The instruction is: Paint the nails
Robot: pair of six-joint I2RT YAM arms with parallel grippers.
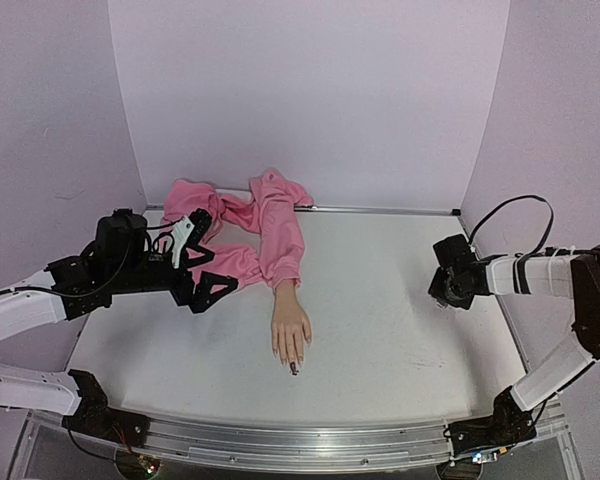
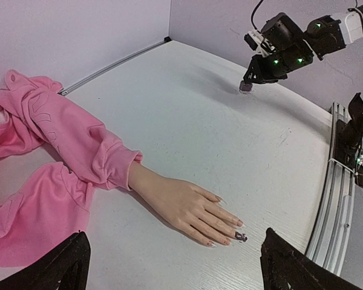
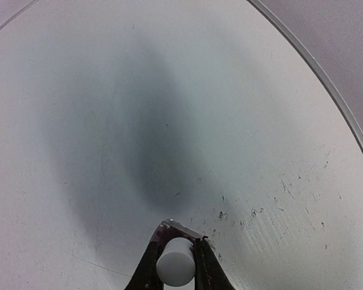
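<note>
Mannequin hand (image 1: 291, 333) laid palm-down mid-surface (image 1: 400, 330), fingers toward the near edge.
Its nails (image 2: 240, 224) are seen at the fingertips, one dark. The left hand (image 1: 212, 270) is held wide open beside the pink sleeve (image 1: 278, 235); the right hand (image 1: 446, 298) is clenched on a white cylinder (image 3: 175, 261) near the right edge.

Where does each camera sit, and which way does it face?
Top external: above, behind the bases, looking down on the table; both arms, left gripper, right gripper show.
Left wrist: low, facing across the mannequin hand and pink sleeve; own open fingers at bottom.
Right wrist: looks down at the table; own jaws clamp a white cylinder.
Shared: top and left wrist both show the hand.
</note>
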